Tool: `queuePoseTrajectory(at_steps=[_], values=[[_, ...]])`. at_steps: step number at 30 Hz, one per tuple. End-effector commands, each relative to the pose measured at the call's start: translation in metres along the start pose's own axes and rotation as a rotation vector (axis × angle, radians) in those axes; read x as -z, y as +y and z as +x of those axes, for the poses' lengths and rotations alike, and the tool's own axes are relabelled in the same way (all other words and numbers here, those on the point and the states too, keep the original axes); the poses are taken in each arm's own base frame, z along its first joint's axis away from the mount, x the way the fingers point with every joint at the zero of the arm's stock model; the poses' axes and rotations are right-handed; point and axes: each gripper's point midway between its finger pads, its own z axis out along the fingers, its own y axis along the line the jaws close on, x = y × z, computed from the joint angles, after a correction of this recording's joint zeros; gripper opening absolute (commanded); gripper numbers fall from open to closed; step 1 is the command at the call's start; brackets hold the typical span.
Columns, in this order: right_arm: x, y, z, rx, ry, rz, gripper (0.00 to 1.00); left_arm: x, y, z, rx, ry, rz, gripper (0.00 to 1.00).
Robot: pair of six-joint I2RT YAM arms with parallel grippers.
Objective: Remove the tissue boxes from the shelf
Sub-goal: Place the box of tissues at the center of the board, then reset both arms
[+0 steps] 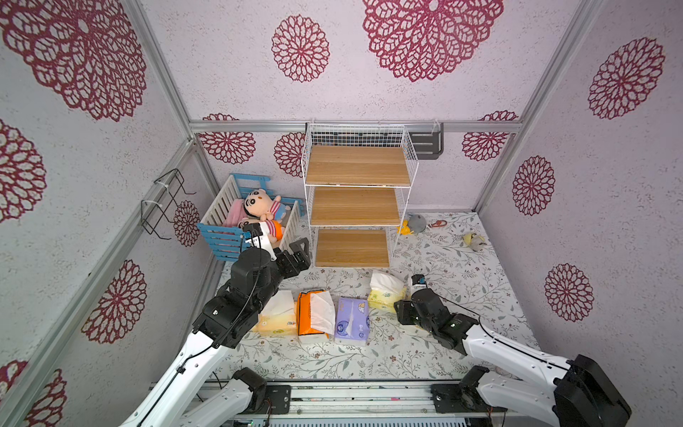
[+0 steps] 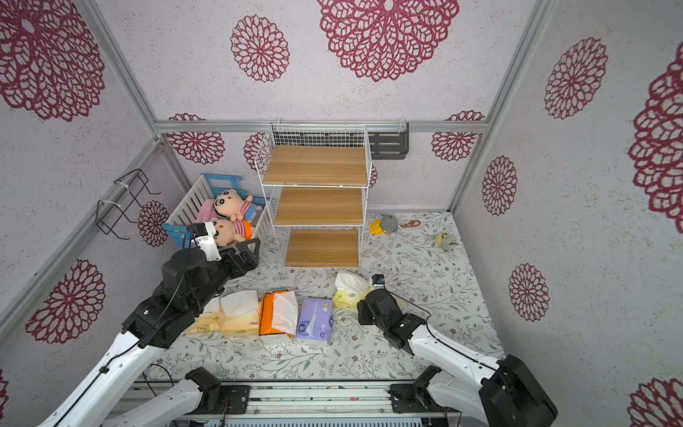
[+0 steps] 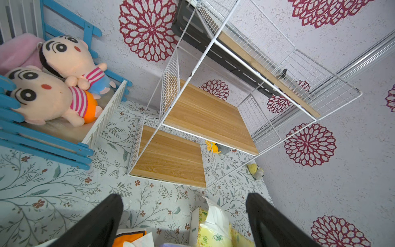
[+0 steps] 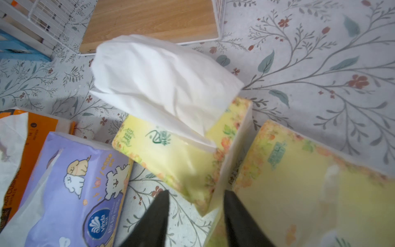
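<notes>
Tall white wire shelf with three light wooden boards (image 1: 354, 166): every board bare. The soft tissue packs lie on the floral tabletop (image 1: 443, 266) in front of it: peach-orange pack (image 1: 275, 321), bright orange pack (image 1: 306, 314), lavender pack (image 1: 351, 321), pale yellow pack (image 1: 386, 295).

Left gripper (image 3: 184, 198): jaws wide apart, nothing between them.

Right gripper (image 4: 196, 193): jaws parted, one either side of the pale yellow pack's near end. A second pale yellow pack (image 4: 299, 181) lies just beside it.

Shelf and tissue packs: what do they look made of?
Shelf frame: thin white wire and mesh, likely painted metal.
Boards: light wood grain, matte; solid wood or laminate, can't tell.
Yellow pack: shiny, wrinkled printed film, probably soft plastic wrap.
Tissue poking out of it: white, creased, matte paper.
</notes>
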Motion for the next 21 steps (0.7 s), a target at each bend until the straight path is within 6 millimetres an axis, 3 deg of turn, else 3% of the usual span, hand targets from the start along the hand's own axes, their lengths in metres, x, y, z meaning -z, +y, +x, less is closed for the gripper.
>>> queuePoseTrajectory(at_steps=[1, 4, 5, 10, 15, 18, 21], values=[[0.005, 0.017, -0.014, 0.015, -0.039, -0.066, 0.67, 0.007, 0.003, -0.003, -0.041, -0.010, -0.020, 0.97], [0.015, 0.028, -0.033, 0.033, -0.107, -0.113, 0.96, 0.011, 0.010, -0.002, -0.072, -0.019, -0.043, 0.97], [0.020, 0.031, -0.042, 0.036, -0.137, -0.118, 0.99, 0.014, 0.016, -0.004, -0.082, -0.032, -0.066, 0.97], [0.059, 0.027, -0.104, 0.021, -0.353, -0.032, 0.99, 0.034, 0.049, -0.017, -0.114, -0.146, -0.205, 0.97], [0.093, 0.014, -0.162, 0.071, -0.545, 0.094, 0.99, 0.056, 0.104, -0.030, -0.133, -0.324, -0.474, 0.97], [0.098, 0.011, -0.185, 0.141, -0.607, 0.132, 0.99, 0.046, 0.111, -0.022, -0.333, -0.279, -0.548, 0.97], [0.096, -0.008, -0.204, 0.135, -0.657, 0.184, 0.99, 0.015, 0.103, -0.003, -0.531, -0.156, -0.518, 0.97]])
